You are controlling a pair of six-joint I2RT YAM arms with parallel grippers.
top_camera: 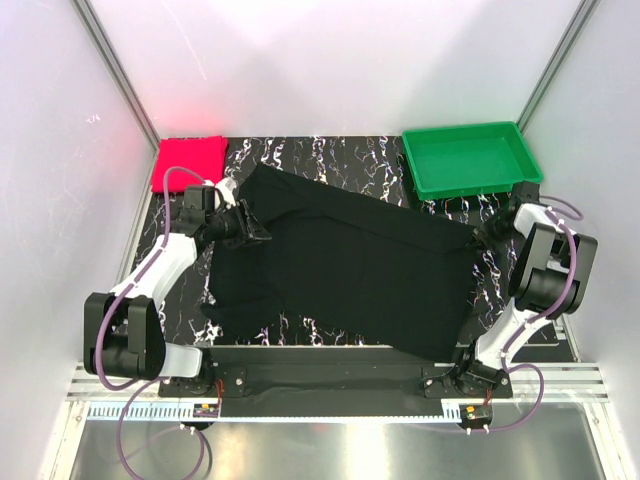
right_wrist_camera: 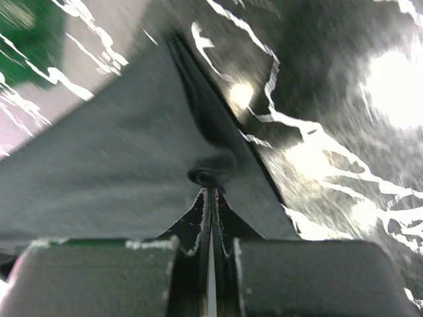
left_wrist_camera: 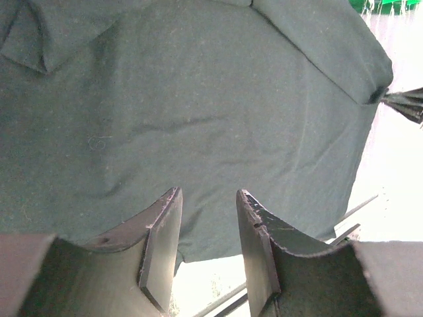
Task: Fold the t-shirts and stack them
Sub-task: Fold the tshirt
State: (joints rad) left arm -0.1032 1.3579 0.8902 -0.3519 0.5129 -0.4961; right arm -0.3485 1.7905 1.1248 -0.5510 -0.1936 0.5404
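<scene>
The black t-shirt [top_camera: 340, 265] lies spread out across the middle of the marbled mat. The pinkish-red t-shirt [top_camera: 188, 162] lies folded at the back left corner. My left gripper [top_camera: 258, 230] is open and empty, over the black shirt's left side. In the left wrist view the left gripper [left_wrist_camera: 208, 198] has its jaws apart above the cloth [left_wrist_camera: 198, 99]. My right gripper [top_camera: 487, 236] is shut on the black shirt's right corner. In the right wrist view the right gripper [right_wrist_camera: 210, 190] pinches a bunch of that cloth [right_wrist_camera: 119, 172].
A green plastic tray [top_camera: 470, 158] stands at the back right, close behind the right gripper, and shows in the right wrist view [right_wrist_camera: 20, 33]. White walls enclose the mat [top_camera: 340, 160] on three sides. The right gripper's tip shows in the left wrist view [left_wrist_camera: 404, 103].
</scene>
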